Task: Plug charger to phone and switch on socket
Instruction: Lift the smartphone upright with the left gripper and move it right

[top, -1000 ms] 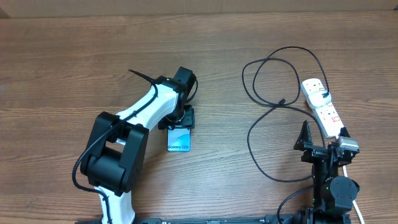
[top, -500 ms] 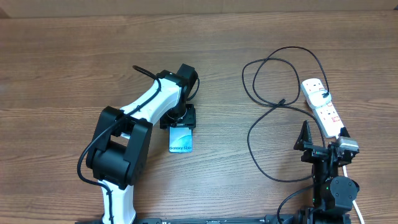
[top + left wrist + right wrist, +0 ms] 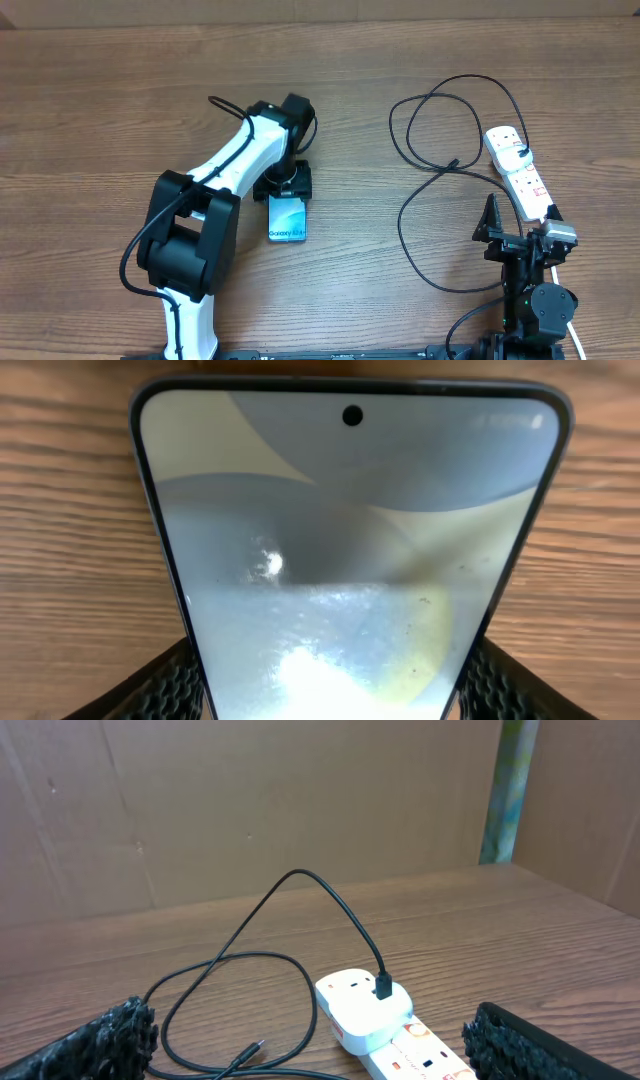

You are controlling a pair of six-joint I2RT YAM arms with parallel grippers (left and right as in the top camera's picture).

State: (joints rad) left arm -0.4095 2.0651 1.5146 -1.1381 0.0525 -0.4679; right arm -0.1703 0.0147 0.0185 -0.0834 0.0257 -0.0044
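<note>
Overhead camera looked straight down from far, covered whole table (image 3: 100,100). Left wrist camera sat very close over phone (image 3: 350,560), screen filled frame. Right wrist camera looked low across table toward socket (image 3: 370,1015). Overhead shared both objects.

A: What colour is the phone (image 3: 288,218)?
B: Light blue gradient screen, dark edges. Up close it shows grey-blue curved bands and a pale yellowish patch.
A: And the charger (image 3: 400,222)?
B: Black cable, white plug block. The socket (image 3: 520,172) is white with small red switches.
A: The left arm (image 3: 235,160)?
B: White and black. The left gripper (image 3: 320,695) has black pads (image 3: 175,685) with a fine bumpy pattern.
A: The table (image 3: 100,100)?
B: Brown wood grain, with plain brown cardboard (image 3: 300,800) behind.
</note>
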